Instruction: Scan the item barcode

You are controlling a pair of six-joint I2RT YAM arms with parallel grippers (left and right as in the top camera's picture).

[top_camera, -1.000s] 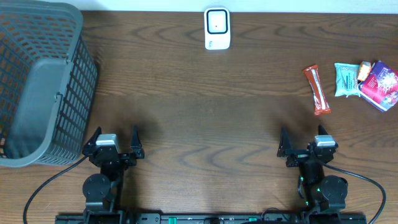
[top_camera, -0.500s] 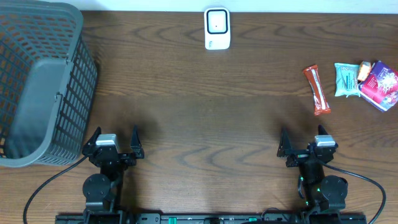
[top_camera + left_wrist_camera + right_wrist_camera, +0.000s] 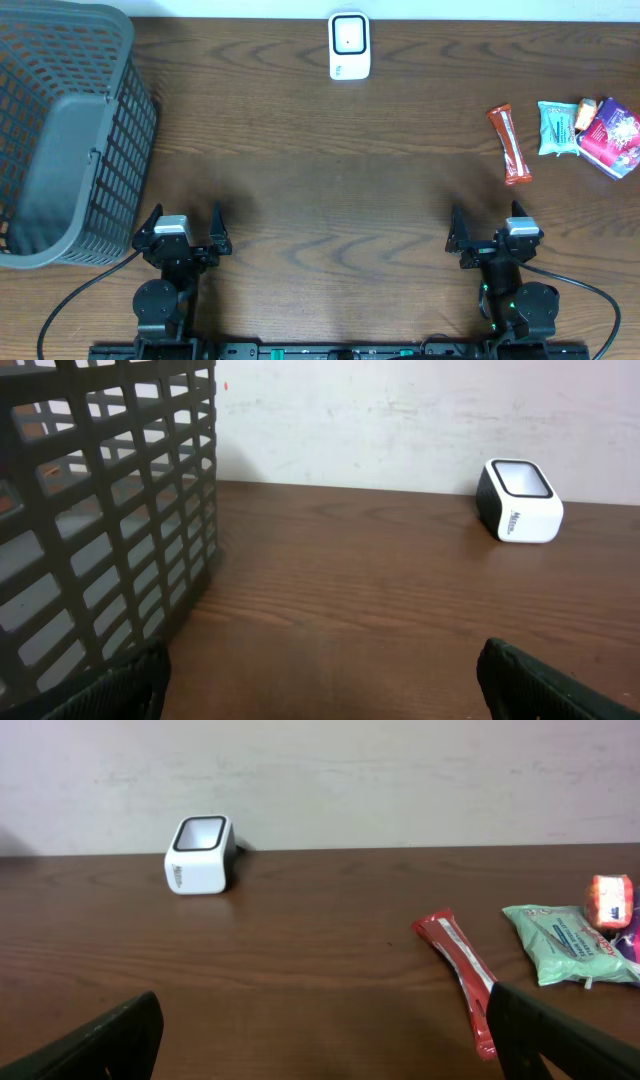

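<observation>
A white barcode scanner (image 3: 349, 45) with a dark window stands at the far middle of the table; it also shows as the scanner (image 3: 520, 513) and the scanner (image 3: 199, 854) in the wrist views. The items lie at the right: a red bar (image 3: 509, 144) (image 3: 458, 975), a green packet (image 3: 557, 127) (image 3: 560, 942), a small orange pack (image 3: 588, 110) (image 3: 611, 898) and a purple pouch (image 3: 611, 139). My left gripper (image 3: 184, 228) (image 3: 322, 685) and right gripper (image 3: 493, 230) (image 3: 332, 1038) rest open and empty at the near edge, the right one close to the red bar.
A large dark grey mesh basket (image 3: 62, 130) (image 3: 90, 510) fills the table's left side, close to my left gripper. A pale wall runs behind the table's far edge.
</observation>
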